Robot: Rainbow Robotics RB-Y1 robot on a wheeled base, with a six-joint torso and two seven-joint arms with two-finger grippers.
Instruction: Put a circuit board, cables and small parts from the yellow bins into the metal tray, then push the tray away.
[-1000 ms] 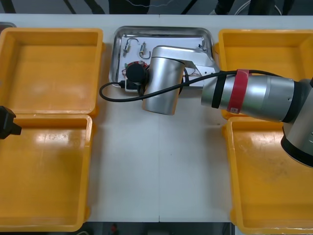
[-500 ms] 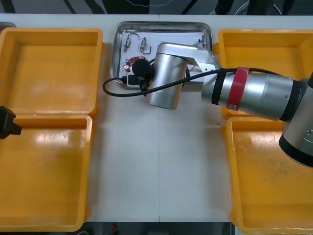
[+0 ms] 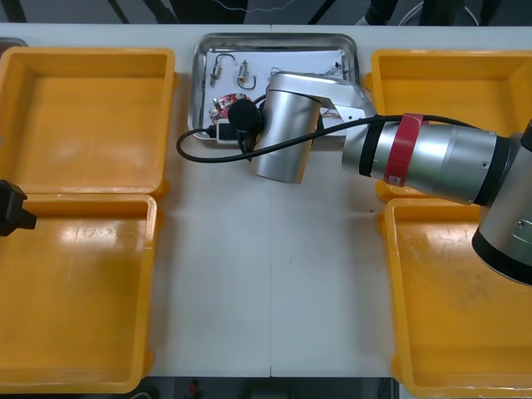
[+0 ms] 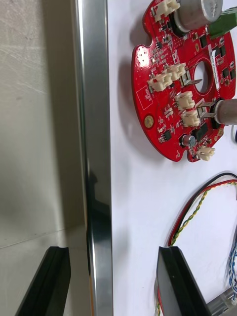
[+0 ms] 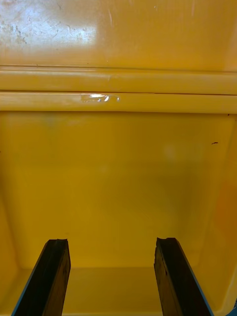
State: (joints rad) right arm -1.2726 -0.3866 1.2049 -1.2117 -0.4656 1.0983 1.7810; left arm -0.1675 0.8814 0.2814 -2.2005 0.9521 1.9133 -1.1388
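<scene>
The metal tray point(image 3: 199, 75), white inside, lies at the table's far edge between the bins. In it are a round red circuit board point(image 4: 163, 89), a red and yellow cable point(image 4: 190, 217), a blue and white cable point(image 4: 232, 261) and small metal parts point(image 3: 218, 69). My right gripper point(image 4: 112, 252) is open, its fingers standing either side of the tray's near rim point(image 4: 94, 123), one over the table and one inside the tray. The right arm's wrist point(image 3: 283, 125) hides that edge from above. My left gripper point(image 5: 112, 242) hangs open and empty over the near left bin point(image 3: 75, 291).
Yellow bins stand at the far left point(image 3: 83, 116), far right point(image 3: 449, 83) and near right point(image 3: 465, 307); their floors look bare. A black lead point(image 3: 199, 156) loops from the right wrist over the table. White table runs down the middle.
The tray has slid toward the table's far edge, with the right arm following it. The left arm has stayed still.
</scene>
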